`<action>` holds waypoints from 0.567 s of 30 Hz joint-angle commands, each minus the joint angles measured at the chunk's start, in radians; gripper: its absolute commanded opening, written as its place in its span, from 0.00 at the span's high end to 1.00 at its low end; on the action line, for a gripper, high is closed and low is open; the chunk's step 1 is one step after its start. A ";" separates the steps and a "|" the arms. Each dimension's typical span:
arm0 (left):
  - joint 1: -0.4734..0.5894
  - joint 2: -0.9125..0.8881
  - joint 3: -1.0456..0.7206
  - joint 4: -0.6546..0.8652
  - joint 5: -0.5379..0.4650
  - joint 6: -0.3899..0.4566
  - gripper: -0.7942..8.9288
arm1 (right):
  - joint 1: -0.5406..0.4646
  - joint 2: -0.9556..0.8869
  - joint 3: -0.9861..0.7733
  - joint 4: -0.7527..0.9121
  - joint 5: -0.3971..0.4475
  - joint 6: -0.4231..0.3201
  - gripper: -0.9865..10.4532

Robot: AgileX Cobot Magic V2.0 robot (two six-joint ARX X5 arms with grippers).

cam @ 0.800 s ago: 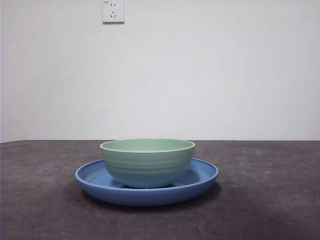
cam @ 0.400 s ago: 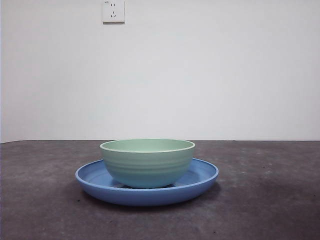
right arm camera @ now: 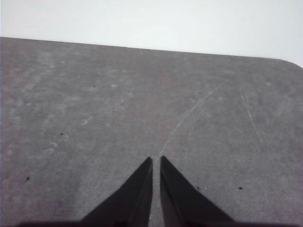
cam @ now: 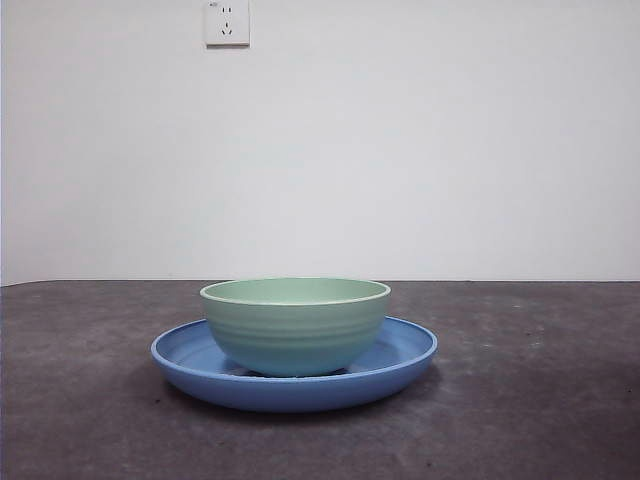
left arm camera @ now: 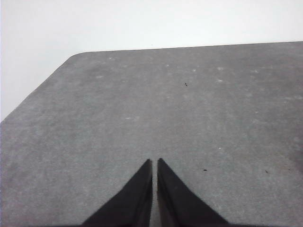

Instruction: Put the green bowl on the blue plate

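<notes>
The pale green bowl [cam: 295,325] stands upright inside the blue plate [cam: 400,355] in the middle of the front view, its base resting on the plate's floor. No arm shows in that view. My left gripper [left arm camera: 155,161] is shut over bare table, with nothing between its jaws. Over another bare stretch of table, my right gripper [right arm camera: 156,160] is likewise shut and holds nothing. Neither wrist view shows the bowl or the plate.
The dark grey table [cam: 540,400] stretches around the plate on all sides. A white wall with a power socket [cam: 227,22] rises behind it. The left wrist view shows a rounded table corner [left arm camera: 75,56]; the right wrist view shows another [right arm camera: 293,64].
</notes>
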 commanded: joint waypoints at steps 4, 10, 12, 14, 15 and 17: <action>-0.001 -0.001 -0.021 -0.005 -0.006 0.008 0.90 | 0.012 -0.003 -0.005 -0.004 -0.029 0.022 0.89; -0.001 -0.001 -0.021 -0.006 -0.006 0.007 0.90 | 0.018 -0.003 -0.005 -0.029 -0.060 0.015 0.89; -0.001 -0.001 -0.021 -0.005 -0.006 0.007 0.90 | 0.018 -0.003 -0.005 -0.029 -0.060 0.015 0.89; -0.001 -0.001 -0.021 -0.005 -0.006 0.008 0.90 | 0.018 -0.003 -0.005 -0.030 -0.055 0.014 0.89; -0.001 -0.001 -0.021 -0.006 -0.006 0.008 0.90 | 0.018 -0.003 -0.005 -0.030 -0.053 0.014 0.89; -0.001 -0.001 -0.021 -0.006 -0.006 0.008 0.90 | 0.018 -0.003 -0.005 -0.029 -0.052 0.014 0.89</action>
